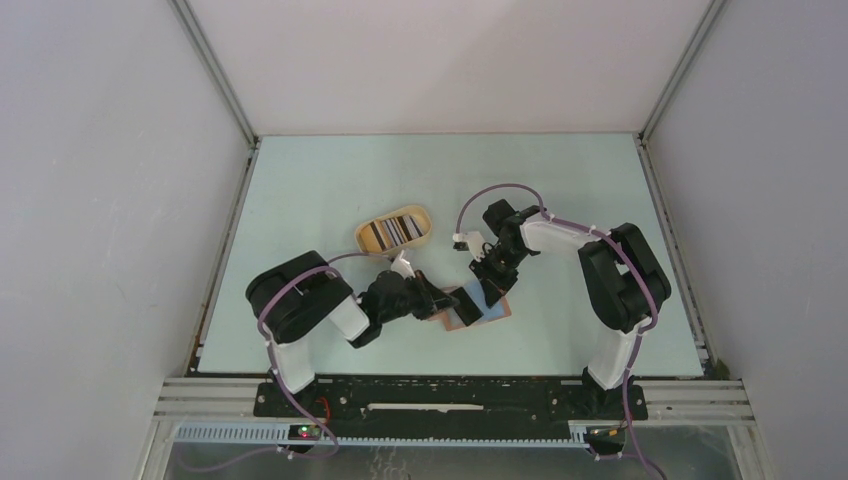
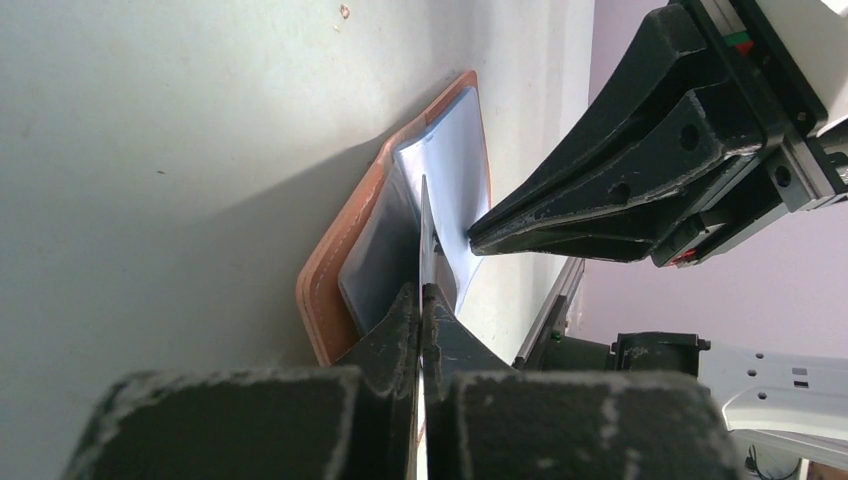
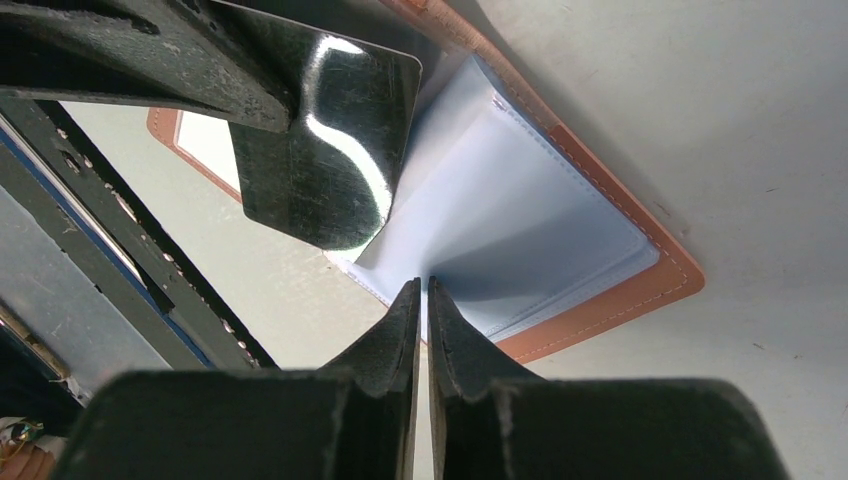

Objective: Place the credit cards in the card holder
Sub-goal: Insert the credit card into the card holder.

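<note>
Reddish-brown leather, the card holder (image 3: 620,300) lies open on the table (image 1: 330,180), near its front edge between the two arms. The left gripper (image 2: 422,290) is clamped on a glossy black card (image 3: 320,150) (edge-on to its own camera). The right gripper (image 3: 422,286) pinches one pale-blue sleeve (image 3: 520,230) of the holder.

Quick count: two sets of fingers, the left fingers (image 2: 395,330) and the right fingers (image 3: 390,340). One card holder (image 3: 520,230), open right under both. One glossy dark card (image 3: 320,150), pinched in the left fingers. One oval tray (image 1: 362,240) beyond them, holding a row of striped cards (image 1: 395,230), too small to count.
</note>
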Motion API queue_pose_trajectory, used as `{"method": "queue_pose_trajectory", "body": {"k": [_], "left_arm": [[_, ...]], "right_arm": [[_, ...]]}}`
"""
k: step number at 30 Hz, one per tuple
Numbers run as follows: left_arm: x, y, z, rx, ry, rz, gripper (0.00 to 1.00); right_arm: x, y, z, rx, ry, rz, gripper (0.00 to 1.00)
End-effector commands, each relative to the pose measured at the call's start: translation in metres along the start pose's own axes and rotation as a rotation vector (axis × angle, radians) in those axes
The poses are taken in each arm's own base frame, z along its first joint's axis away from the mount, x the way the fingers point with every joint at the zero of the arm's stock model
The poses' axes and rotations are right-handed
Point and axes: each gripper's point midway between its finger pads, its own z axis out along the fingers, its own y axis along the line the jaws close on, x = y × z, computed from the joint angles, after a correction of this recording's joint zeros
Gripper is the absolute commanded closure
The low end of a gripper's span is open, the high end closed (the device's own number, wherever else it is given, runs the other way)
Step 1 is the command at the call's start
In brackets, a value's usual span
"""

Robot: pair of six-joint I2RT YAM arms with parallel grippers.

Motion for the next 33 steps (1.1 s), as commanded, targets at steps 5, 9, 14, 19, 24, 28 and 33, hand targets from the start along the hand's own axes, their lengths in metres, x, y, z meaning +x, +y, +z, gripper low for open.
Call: {"method": "queue_pose_trajectory", "body": {"k": [5, 9, 14, 19, 24, 28, 33], "left_arm": [[0.004, 0.004, 0.010, -0.034, 0.050, -0.002, 1.00], [0.006, 0.005, 0.012, -0.041, 0.066, -0.003, 1.00], [0.008, 0.008, 0.013, -0.056, 0.083, -0.005, 1.00], [0.009, 0.010, 0.014, -0.070, 0.110, -0.012, 1.00], [0.012, 0.013, 0.012, -0.091, 0.144, -0.014, 1.00], [0.014, 0.013, 0.013, -0.097, 0.163, -0.021, 1.00], [0.017, 0.014, 0.012, -0.109, 0.185, -0.025, 1.00]], "right_arm": [[-0.012, 0.004, -0.005, -0.003, -0.027, -0.023, 0.87], [-0.013, 0.004, -0.006, 0.000, -0.029, -0.024, 0.87], [-0.013, 0.004, -0.005, -0.001, -0.029, -0.023, 0.87], [-0.014, 0.005, -0.007, 0.002, -0.036, -0.029, 0.87], [-0.015, 0.006, -0.008, 0.000, -0.041, -0.032, 0.87], [-0.016, 0.007, -0.009, 0.000, -0.046, -0.034, 0.86], [-0.016, 0.007, -0.010, -0.001, -0.046, -0.038, 0.86]]}}
